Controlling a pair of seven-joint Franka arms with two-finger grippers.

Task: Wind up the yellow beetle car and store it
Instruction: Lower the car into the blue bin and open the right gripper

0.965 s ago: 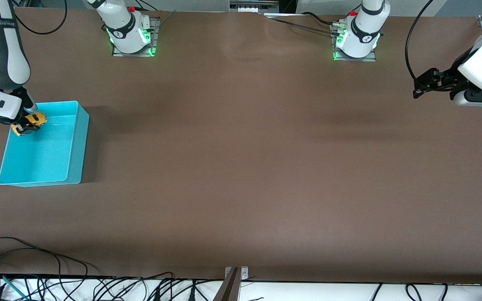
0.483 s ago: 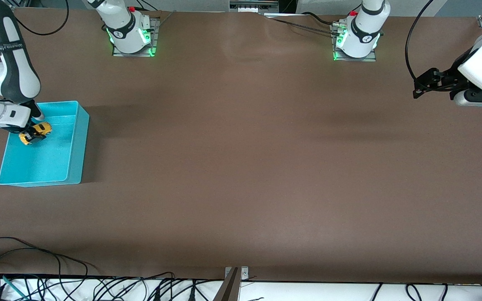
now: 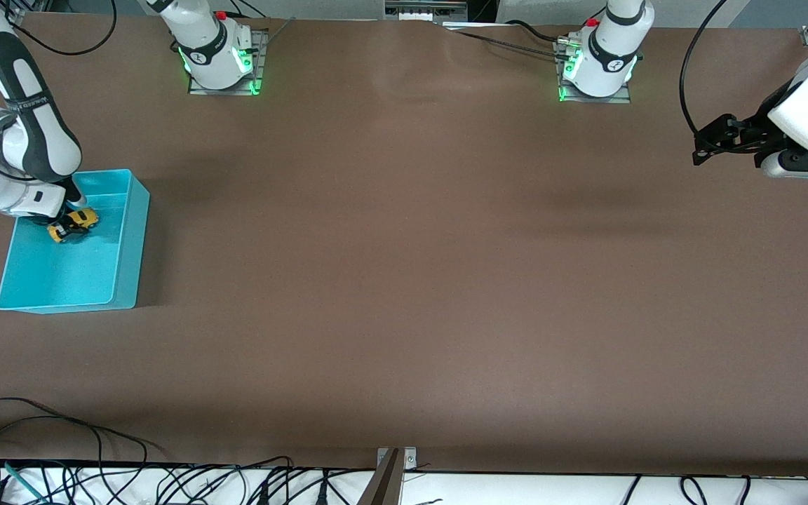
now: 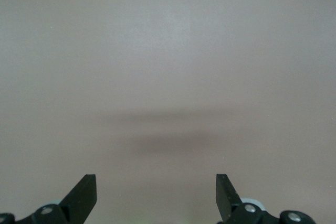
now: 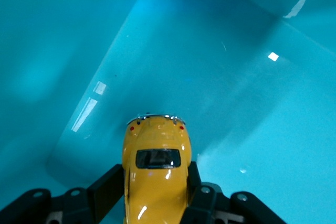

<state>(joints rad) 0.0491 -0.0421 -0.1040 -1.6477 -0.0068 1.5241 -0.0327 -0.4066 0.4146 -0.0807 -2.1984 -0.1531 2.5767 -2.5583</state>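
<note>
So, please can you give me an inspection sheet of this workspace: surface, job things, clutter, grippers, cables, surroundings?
Surface: brown table, bare apart from the bin and the arm bases.
Job's things: yellow beetle car held inside the turquoise bin, at the right arm's end of the table; whether its wheels touch the bin floor cannot be told.
Clutter: nothing seen.
Grippers: right gripper inside the bin, shut on the car's sides; left gripper open, waiting over the table at the left arm's end.
Cables: black cables along the table edge nearest the front camera; more near the left arm's base.
Surroundings: right arm's base lit green, like the left one.
</note>
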